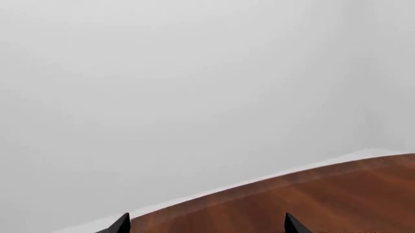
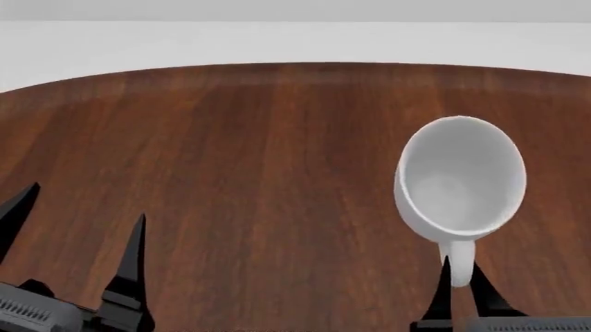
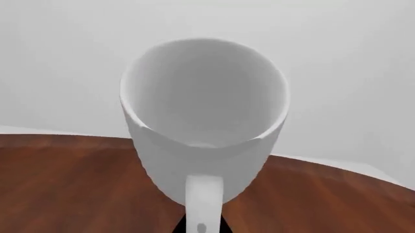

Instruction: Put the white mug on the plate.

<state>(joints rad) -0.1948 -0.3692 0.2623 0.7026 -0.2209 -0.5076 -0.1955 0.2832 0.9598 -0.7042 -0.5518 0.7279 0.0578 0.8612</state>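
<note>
We have the mug (image 2: 460, 181) in our right gripper (image 2: 459, 277), whose two dark fingers are closed on the loop handle, one on each side of it, as the head view shows; in the right wrist view the handle runs straight down toward the camera with the mug's open mouth facing us, and the cup is empty. The mug seems to hang a little above the table (image 2: 231, 173), not resting on it, though we cannot be sure of the gap. Our left gripper (image 2: 79, 228) waits well to the left of the mug with its fingers spread apart and nothing between them; its wrist view shows only the table edge and a pale wall. The plate is in none of our views, so we cannot say which way from the mug it lies. We judge the grasp done and the carry under way. The next move calls for bringing the plate into sight, then moving the mug over it while turning it upright and keeping it so, since a hold by the handle alone could let it swing or tilt, and lowering it upright before we let go.
</note>
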